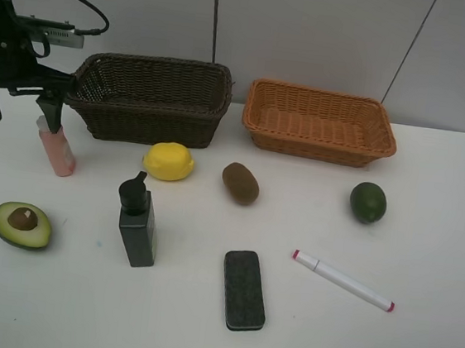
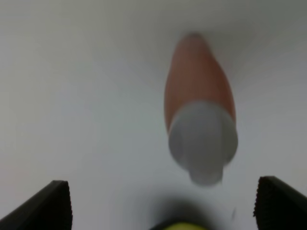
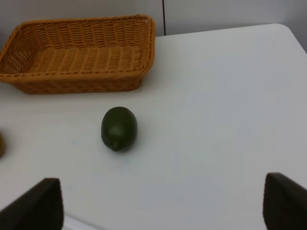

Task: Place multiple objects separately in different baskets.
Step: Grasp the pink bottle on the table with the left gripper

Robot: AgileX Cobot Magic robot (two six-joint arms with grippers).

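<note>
Left gripper (image 2: 165,205): jaws wide, over pink bottle (image 2: 199,96) (blurred up close).
Right gripper (image 3: 163,203): jaws wide, empty; green fruit (image 3: 119,128) near orange basket (image 3: 76,57).

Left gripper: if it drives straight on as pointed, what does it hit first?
Probably the pink plastic bottle with the white cap, just ahead of the open left gripper, slightly off centre. The wrist view is blurred, so depth is unclear.

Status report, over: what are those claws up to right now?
Left gripper open over pink bottle. Right gripper open, green fruit ahead. Dark basket, tan basket empty. Nothing in the way.
</note>
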